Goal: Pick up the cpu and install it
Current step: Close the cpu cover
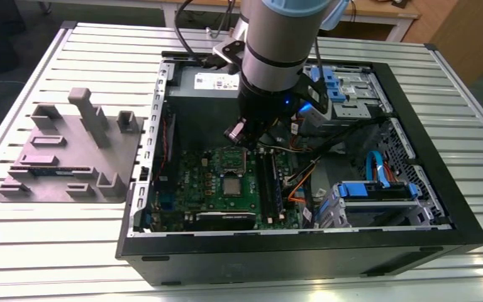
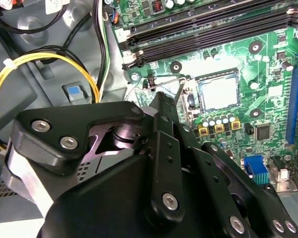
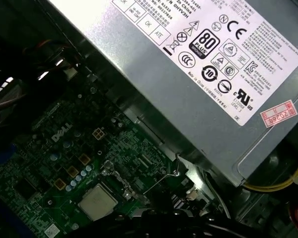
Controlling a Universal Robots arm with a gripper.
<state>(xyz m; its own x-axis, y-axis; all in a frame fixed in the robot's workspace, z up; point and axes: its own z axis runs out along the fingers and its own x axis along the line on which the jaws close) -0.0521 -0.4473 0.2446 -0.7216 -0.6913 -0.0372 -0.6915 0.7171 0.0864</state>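
Note:
The cpu [image 1: 231, 187] is a small square chip with a silvery top. It lies flat inside the metal-framed socket on the green motherboard [image 1: 199, 176] and also shows in both wrist views, as the cpu [image 2: 218, 91] and the cpu [image 3: 98, 202]. My gripper [image 1: 253, 146] hangs inside the open computer case, above the board and a little behind the socket. In the second wrist view the black gripper [image 2: 162, 99] has its fingers together with nothing between them. Its tip is close to the thin socket lever [image 2: 181, 89], beside the cpu.
A grey moulded tray [image 1: 57, 157] lies on the slatted table at the exterior view's left. The grey power supply [image 3: 198, 74] sits at the case's back wall. Memory slots [image 2: 208, 29], yellow cables [image 2: 39, 59] and a blue-fronted drive cage [image 1: 376, 192] crowd the case.

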